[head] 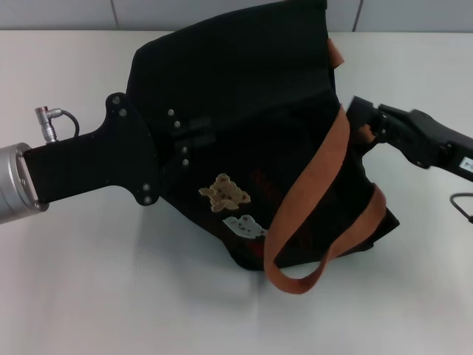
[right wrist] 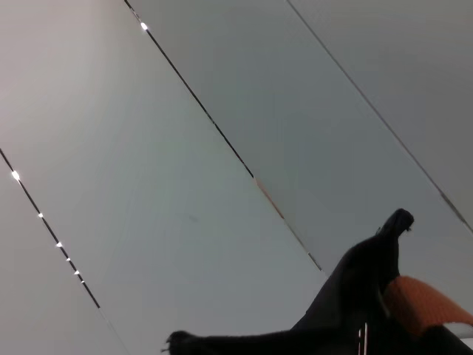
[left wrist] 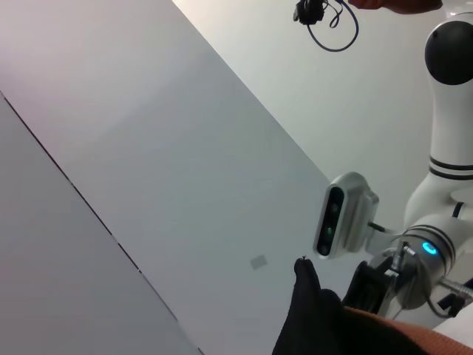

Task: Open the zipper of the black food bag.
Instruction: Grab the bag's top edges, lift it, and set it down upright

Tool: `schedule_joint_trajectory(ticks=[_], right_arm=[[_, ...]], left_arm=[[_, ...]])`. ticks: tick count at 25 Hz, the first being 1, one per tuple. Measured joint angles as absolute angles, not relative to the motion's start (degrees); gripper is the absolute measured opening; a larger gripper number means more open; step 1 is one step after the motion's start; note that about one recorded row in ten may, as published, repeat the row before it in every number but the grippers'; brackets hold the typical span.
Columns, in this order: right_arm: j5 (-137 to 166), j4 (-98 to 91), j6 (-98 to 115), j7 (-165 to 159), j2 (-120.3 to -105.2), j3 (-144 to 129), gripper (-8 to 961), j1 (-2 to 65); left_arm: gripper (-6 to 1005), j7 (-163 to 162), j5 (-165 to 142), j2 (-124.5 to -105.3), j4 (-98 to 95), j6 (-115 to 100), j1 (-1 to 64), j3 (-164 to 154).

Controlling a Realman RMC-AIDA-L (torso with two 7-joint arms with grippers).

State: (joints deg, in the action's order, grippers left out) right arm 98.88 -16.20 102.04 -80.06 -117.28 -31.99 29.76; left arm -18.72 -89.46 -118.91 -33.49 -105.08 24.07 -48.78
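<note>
- The black food bag (head: 236, 133) is held up over the white table (head: 89, 296), one orange strap (head: 318, 222) looping off its front.
- The left gripper (head: 174, 144) reaches in against the bag's left side, by the bear patch (head: 225, 192); whether its fingers are apart or together I cannot tell.
- The right gripper (head: 362, 122) sits at the bag's right edge, touching the strap; its state I cannot tell.
- The zipper cannot be made out.

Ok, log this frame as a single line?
stage: both arms at bag | black food bag: held up over table | left gripper: against bag's side | right gripper: at bag's right end | zipper: not visible
</note>
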Motion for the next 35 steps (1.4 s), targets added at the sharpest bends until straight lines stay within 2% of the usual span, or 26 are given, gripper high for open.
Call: schedule_joint_trajectory(ticks=[7, 14, 16, 26, 30, 35], right_arm=[[98.5, -16.2, 102.6, -79.9, -116.90, -31.6, 54, 27.4], [100.0, -15.9, 96.1, -79.6, -118.86, -34.8, 54, 29.9], [100.2, -13.4, 92.4, -77.9, -119.45, -39.5, 56, 32.2], [98.2, -5.7, 87.7, -71.5, -119.84, -41.2, 51, 39.9], [97.8, -5.1, 87.7, -71.0, -119.86, -40.5, 54, 40.0], [97.4, -6.4, 88.9, -71.1, -119.48, -39.2, 67, 35.4]], left_arm=[[71, -18.7, -89.4, -118.93, -33.5, -105.8, 23.9, -49.1], [71, -17.9, -88.8, -119.01, -33.5, -106.2, 24.1, -49.2], [71, -17.9, -88.7, -119.00, -33.5, -106.9, 24.4, -49.3], [71, -15.8, -87.8, -119.07, -32.8, -108.7, 25.0, -52.4], [71, -15.8, -87.7, -119.09, -32.7, -108.8, 25.0, -52.7], [71, -15.8, -87.8, -119.12, -32.6, -108.4, 24.7, -52.5]])
